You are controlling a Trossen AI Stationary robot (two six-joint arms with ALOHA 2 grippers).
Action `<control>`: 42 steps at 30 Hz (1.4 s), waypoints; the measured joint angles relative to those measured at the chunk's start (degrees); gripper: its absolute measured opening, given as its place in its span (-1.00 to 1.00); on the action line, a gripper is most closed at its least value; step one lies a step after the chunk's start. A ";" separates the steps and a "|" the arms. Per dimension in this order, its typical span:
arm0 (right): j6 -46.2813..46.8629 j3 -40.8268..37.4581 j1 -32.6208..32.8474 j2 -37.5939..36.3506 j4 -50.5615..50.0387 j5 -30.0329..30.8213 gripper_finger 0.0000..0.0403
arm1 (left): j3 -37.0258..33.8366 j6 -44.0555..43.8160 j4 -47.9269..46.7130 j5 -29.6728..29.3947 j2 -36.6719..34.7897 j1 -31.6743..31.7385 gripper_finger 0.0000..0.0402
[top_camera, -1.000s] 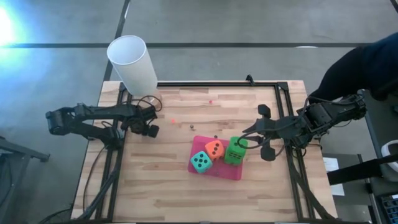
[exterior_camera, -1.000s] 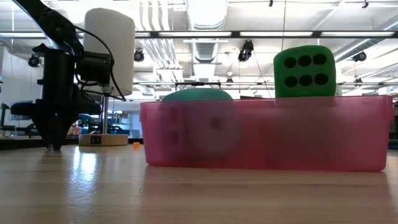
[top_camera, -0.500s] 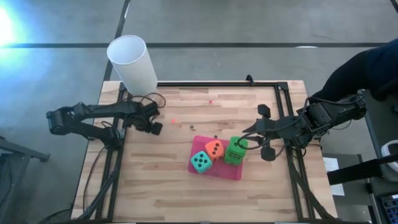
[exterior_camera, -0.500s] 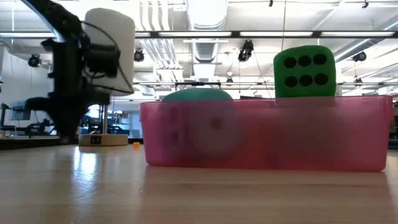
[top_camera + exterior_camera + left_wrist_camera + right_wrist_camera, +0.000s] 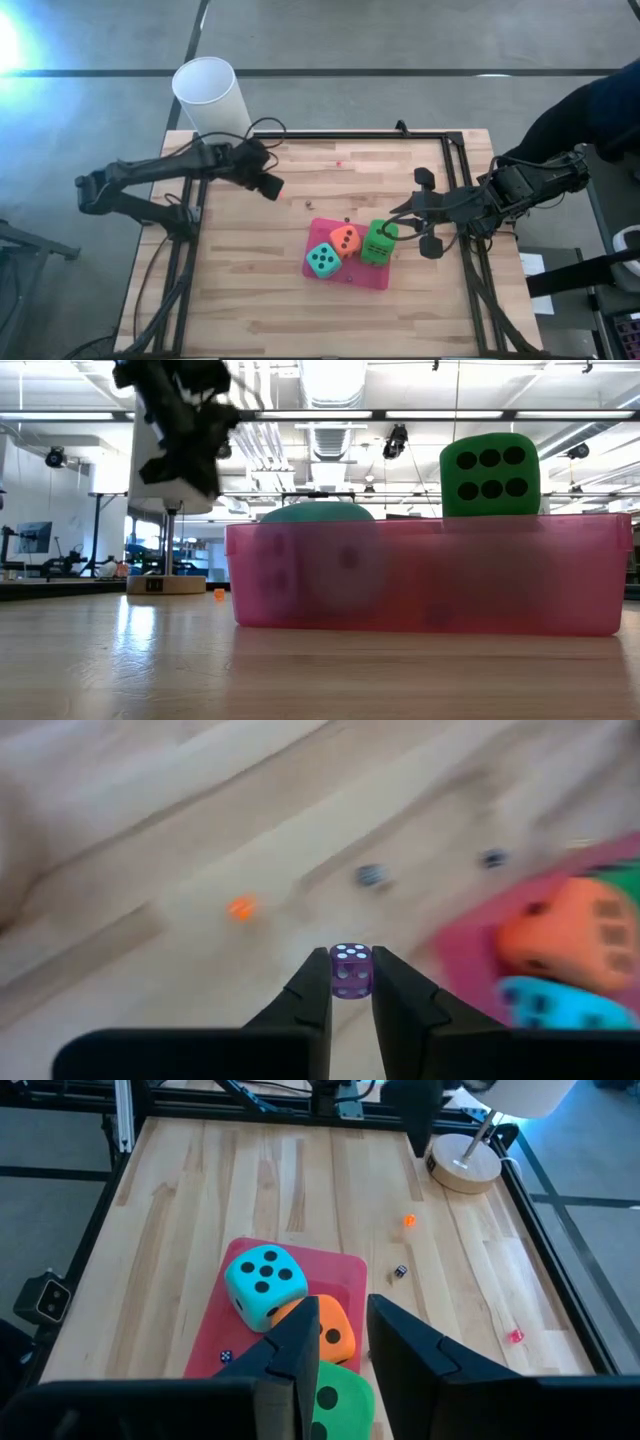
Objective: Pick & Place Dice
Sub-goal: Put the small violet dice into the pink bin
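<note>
A tiny purple die with white pips (image 5: 350,969) sits between the tips of my left gripper (image 5: 274,187), which hangs above the table's far left part, blurred in the low view (image 5: 180,440). A pink tray (image 5: 372,278) near the middle holds a teal die (image 5: 322,260), an orange die (image 5: 345,240) and a green die (image 5: 378,243); the green one (image 5: 488,473) stands higher than the tray's wall. My right gripper (image 5: 343,1342) hovers high over the green die (image 5: 340,1402), its fingers a little apart with nothing between them. My left gripper pinches the purple die by two opposite faces (image 5: 337,975) between the free ends of its two fingers. The fingers slant down toward the table's right side. The die is lifted clear of the table, one face with white pips turned toward the wrist camera.
A white-shaded lamp stands on a round wooden foot (image 5: 465,1168) at the far left corner. On the bare wood between lamp and tray lie a tiny orange die (image 5: 241,907) and two tiny dark dice (image 5: 371,875) (image 5: 491,858). A black frame (image 5: 440,136) rims the table.
My left gripper has risen from the tabletop at the left and swung toward the table's right, toward the pink tray, tipping and rolling as it went. My right arm and the big dice have kept still.
</note>
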 joint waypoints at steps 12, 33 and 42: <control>-0.04 0.01 -0.04 0.00 0.02 0.01 -0.59 | 1.63 14.38 19.22 0.46 1.72 -14.26 -0.75; 0.15 0.00 0.02 0.00 0.25 -0.02 -0.54 | 1.60 25.62 28.55 4.46 20.07 -18.73 -0.75; 0.14 0.01 0.00 0.00 1.16 -0.04 -0.62 | 1.64 26.44 32.08 6.84 24.75 -19.06 -0.65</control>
